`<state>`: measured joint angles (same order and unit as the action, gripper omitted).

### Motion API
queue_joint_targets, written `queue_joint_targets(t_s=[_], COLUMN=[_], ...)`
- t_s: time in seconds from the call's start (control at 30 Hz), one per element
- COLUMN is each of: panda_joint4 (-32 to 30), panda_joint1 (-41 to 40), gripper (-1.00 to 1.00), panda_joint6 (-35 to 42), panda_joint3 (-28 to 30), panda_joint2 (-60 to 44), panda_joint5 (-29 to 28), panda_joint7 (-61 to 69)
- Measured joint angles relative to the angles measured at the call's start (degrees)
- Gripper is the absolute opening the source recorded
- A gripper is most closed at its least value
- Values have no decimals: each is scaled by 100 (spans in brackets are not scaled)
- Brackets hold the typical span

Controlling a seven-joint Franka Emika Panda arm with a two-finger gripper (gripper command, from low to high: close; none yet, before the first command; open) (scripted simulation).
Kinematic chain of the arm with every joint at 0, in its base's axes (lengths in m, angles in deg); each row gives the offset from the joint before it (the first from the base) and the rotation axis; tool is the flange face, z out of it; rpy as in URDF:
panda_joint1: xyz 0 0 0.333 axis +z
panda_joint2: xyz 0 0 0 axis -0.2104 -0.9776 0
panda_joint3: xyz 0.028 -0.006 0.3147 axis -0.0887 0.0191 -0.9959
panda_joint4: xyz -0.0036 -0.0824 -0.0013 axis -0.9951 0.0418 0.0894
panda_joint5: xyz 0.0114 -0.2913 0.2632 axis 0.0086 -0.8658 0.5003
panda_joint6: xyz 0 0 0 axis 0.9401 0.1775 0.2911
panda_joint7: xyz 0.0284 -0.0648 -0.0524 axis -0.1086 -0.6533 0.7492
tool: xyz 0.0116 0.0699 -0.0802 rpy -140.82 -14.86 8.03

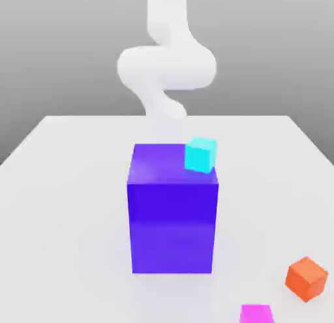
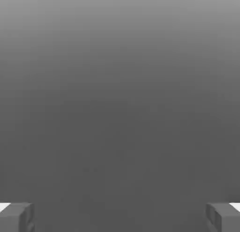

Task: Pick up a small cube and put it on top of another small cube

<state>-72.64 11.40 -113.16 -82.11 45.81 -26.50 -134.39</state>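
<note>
Smooth, slightly glossy blue block; matt cyan cube, orange cube; matt white tabletop w/ faint sheen.

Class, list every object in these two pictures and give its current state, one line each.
hand: open, fingers wide apart, holding nothing.
cyan cube: at the big blue block's far right top corner; resting or behind, unclear.
blue block: upright on the table.
orange cube: on the table, free.
magenta cube: on the table, free.
</note>
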Motion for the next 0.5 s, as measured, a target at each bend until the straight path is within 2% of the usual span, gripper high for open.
queue_joint_targets(t_s=[0.5], panda_joint4=[103], panda_joint1=[-215], gripper=[0], panda_joint6=[-848], panda_joint3=[-916], panda_joint2=[-3152], panda_joint5=[-758], panda_joint7=[-1254])
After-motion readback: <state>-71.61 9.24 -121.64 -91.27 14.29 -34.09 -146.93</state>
